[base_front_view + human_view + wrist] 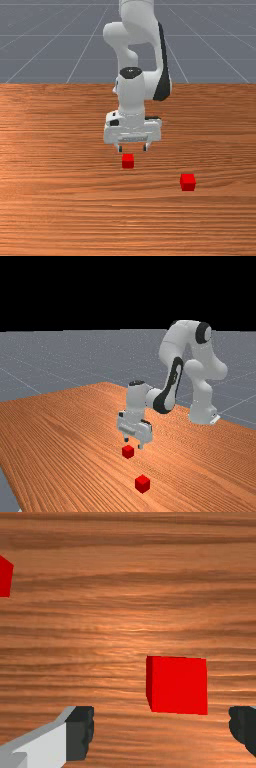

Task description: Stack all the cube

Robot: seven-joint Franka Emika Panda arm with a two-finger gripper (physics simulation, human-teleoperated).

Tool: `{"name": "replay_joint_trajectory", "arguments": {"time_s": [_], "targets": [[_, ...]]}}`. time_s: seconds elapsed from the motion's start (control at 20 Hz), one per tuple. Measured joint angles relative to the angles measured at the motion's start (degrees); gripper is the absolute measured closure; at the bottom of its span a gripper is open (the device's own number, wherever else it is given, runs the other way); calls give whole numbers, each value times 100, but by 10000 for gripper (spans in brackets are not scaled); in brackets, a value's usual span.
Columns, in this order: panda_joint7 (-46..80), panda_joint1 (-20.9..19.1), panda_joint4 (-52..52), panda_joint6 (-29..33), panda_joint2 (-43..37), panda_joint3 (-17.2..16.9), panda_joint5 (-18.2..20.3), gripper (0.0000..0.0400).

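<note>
1. Front view: can see the hand raised over the bench, with fingers standing wide apart and nothing held. Just nearer than it, slightly toward the front view's left of its middle, can find the first cube; farther to the front view's right and nearer again, well apart, the second cube. Would judge both light, stiff and hardly fragile.

2. Far view: can see both cubes flat on the bench, neither stacked, with the first just beside the raised hand and the second nearer. Should take hold of the first by two opposite upright sides, about mid-height, leaving its underside free to seat on the other. Can make out no container, so can name no contents.

3. Wrist view: can see the first cube ahead of the fingers, untouched, closer in line to one than the other. Should centre over it before closing, as the plain, perhaps slippery faces might skid or twist under an uneven pinch. Would press firmly without fear of crushing.
</note>
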Motion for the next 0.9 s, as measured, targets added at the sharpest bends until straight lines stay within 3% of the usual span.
{"name": "replay_joint_trajectory", "arguments": {"time_s": [0.3, 0.65, 0.7, 0.75, 0.9], "targets": [[89, -71, 1043, -164, 806, -114, -99, 0], [264, 343, 568, 148, 912, -364, -406, 7], [275, 349, 562, 167, 915, -371, -405, 156], [276, 351, 550, 173, 909, -378, -408, 205], [301, 359, 539, 114, 705, -377, -380, 205]]}}
